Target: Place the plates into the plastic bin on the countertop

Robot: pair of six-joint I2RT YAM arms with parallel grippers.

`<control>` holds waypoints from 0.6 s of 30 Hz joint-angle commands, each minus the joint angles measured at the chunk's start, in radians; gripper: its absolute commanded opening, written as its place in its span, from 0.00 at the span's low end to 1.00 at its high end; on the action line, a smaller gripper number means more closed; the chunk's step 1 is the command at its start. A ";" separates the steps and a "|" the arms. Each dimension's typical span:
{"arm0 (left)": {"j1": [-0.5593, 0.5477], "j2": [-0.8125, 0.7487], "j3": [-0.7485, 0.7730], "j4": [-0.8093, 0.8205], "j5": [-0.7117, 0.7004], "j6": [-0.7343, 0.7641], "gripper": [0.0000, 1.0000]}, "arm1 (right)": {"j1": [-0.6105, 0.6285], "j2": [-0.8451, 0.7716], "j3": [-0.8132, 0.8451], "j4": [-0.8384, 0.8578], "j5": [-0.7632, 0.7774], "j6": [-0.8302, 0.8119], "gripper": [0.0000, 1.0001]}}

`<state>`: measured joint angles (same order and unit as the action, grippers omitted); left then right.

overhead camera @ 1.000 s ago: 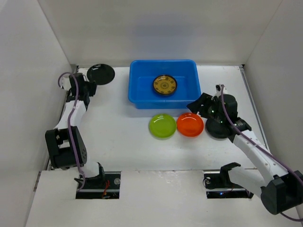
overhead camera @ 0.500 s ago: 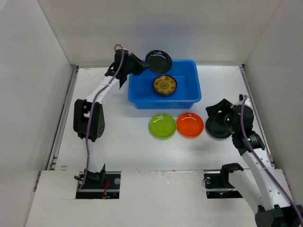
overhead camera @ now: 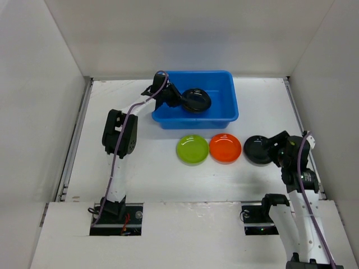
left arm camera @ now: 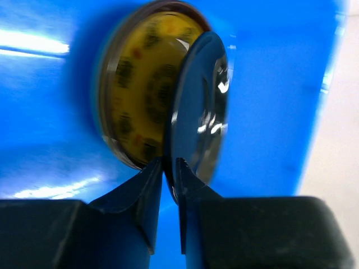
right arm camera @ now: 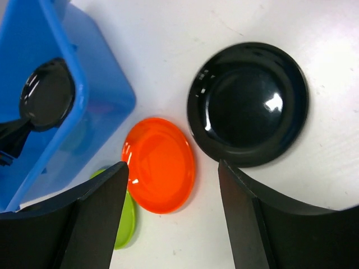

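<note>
Left side, nearest item first.

- Left hand (left arm camera: 168, 166): fingers drawn almost together, pinching the near rim of the first black plate (left arm camera: 199, 112). My arm comes in over the left rim of the bin (overhead camera: 196, 120).
- First black plate: glossy, extending straight out from the fingertips, inside the bin.
- Yellow patterned plate (left arm camera: 137, 89): just past the fingertips and a little to their left, directly behind the first black plate. The black plate overlaps roughly half of it in my wrist view and covers it in the overhead view. I cannot tell whether the two touch.
- Bin: bright blue plastic, with its floor filling most of this hand's view and a wall only at the right.

Right side, nearest item first.

- Right hand (right arm camera: 171, 165): fingers spread wide with nothing between them, hovering over the surface (right arm camera: 168, 33).
- Orange plate (right arm camera: 160, 179): flat on the surface, under the gap between the fingers and closer to the left finger.
- Green plate (right arm camera: 126, 218): just beside the orange one on its far-left side, mostly hidden behind the left finger.
- Second black plate (right arm camera: 249, 103): glossy, flat on the surface ahead of the right finger, just beside the orange plate.
- Bin, as seen from this hand: farther ahead and off to the left, well apart from the fingers, with the first black plate visible inside it.
- Row on the surface: the green, orange and second black plates sit in a line outside the bin, along its near wall.
</note>
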<state>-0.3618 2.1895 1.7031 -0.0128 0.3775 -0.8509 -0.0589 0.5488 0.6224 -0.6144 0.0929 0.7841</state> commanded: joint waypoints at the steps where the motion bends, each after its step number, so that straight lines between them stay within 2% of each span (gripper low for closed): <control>1: 0.010 0.016 0.059 0.036 0.008 0.024 0.16 | -0.008 -0.009 -0.013 -0.087 0.027 0.075 0.71; 4: 0.008 0.044 0.087 0.030 0.008 0.026 0.21 | -0.011 0.023 -0.035 -0.099 -0.021 0.122 0.70; 7: 0.004 0.047 0.099 0.030 -0.003 0.029 0.33 | -0.019 0.037 -0.081 -0.084 -0.055 0.179 0.69; 9: 0.002 0.033 0.101 0.030 -0.009 0.039 0.53 | -0.022 0.039 -0.114 -0.079 -0.047 0.213 0.69; 11: -0.001 0.006 0.101 0.028 -0.020 0.052 0.63 | -0.026 0.039 -0.144 -0.073 -0.035 0.239 0.69; 13: -0.004 -0.026 0.104 0.022 -0.031 0.072 1.00 | -0.031 0.043 -0.165 -0.073 -0.030 0.263 0.69; 18: -0.004 -0.118 0.109 0.008 -0.042 0.092 1.00 | -0.049 0.079 -0.207 -0.048 -0.016 0.313 0.69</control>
<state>-0.3656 2.2181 1.7641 -0.0288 0.3485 -0.7940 -0.0925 0.6132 0.4271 -0.6815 0.0719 1.0092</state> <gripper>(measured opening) 0.997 0.688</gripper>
